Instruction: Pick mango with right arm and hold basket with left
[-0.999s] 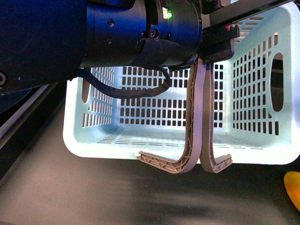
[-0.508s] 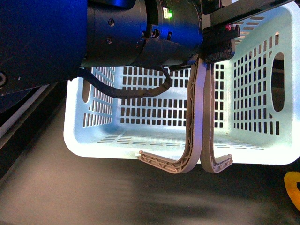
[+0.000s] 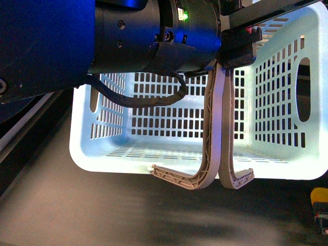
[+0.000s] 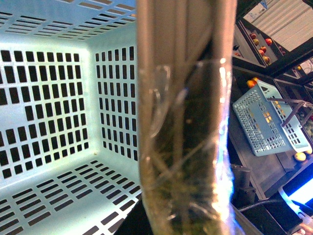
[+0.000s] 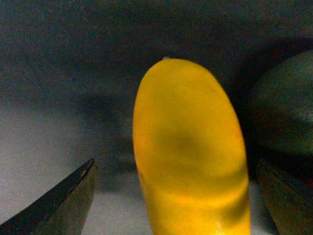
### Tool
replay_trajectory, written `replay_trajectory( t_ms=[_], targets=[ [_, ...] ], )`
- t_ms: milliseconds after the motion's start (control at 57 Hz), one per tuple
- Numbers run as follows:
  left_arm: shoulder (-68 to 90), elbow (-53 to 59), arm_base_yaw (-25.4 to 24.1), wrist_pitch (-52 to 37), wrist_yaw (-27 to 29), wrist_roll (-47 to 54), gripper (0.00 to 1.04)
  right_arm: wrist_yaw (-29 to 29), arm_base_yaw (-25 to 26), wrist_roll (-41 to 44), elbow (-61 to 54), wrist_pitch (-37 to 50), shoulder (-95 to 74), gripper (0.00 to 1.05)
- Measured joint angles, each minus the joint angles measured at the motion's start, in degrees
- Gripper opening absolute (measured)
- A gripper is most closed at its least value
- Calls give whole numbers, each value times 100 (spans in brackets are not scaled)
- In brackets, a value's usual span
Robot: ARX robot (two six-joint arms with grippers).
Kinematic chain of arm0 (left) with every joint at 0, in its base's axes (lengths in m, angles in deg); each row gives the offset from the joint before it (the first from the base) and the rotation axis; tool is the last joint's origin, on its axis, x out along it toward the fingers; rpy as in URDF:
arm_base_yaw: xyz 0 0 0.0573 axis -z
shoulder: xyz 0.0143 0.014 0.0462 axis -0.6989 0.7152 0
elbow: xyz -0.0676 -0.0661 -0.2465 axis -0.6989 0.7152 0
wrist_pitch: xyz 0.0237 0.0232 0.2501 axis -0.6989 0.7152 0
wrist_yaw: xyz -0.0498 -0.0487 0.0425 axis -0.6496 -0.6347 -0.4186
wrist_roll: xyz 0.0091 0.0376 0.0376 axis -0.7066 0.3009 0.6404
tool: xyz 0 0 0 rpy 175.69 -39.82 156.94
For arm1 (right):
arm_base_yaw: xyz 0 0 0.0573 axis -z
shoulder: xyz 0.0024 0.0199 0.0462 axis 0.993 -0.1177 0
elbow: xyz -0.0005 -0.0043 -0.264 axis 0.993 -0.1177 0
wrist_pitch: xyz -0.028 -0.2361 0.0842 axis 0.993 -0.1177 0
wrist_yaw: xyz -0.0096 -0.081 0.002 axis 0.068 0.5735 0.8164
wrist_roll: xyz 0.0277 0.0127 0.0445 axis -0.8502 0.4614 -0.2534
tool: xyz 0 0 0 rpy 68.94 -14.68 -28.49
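The pale turquoise basket (image 3: 169, 128) hangs in the middle of the front view, and its two grey-brown handles (image 3: 218, 128) meet above it. My left gripper (image 3: 238, 48) is shut on those handles at their top. In the left wrist view the taped handle (image 4: 186, 122) fills the middle, with the basket's slotted inside (image 4: 58, 98) beside it. The smooth yellow mango (image 5: 190, 152) lies on the dark surface between the spread fingers (image 5: 63, 200) of my open right gripper (image 5: 176, 164), apart from both. In the front view only the mango's end (image 3: 320, 195) shows at the lower right edge, with the right gripper (image 3: 321, 216) over it.
A dark green rounded object (image 5: 286, 107) sits close beside the mango, by the gripper's other finger (image 5: 286, 196). A second turquoise basket (image 4: 266, 122) and shelves with small fruit (image 4: 259, 41) show far off in the left wrist view. The dark tabletop (image 3: 128, 210) stretches below the held basket.
At the front view's lower right edge, my right gripper has come over the mango, so less yellow shows. The basket and left arm have not moved.
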Motion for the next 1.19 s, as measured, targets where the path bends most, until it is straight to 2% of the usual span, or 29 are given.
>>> replay_trajectory(
  t_ms=[789,1087,1192],
  targets=[
    [0,0,0,0,0,0,6,61,-61,-31,273,221,-498,96],
    [0,0,0,0,0,0,6,68,-68,-109,197,308,-529,59],
    [0,0,0,0,0,0,6,-7,-42,-146,146,310,-474,55]
  ],
)
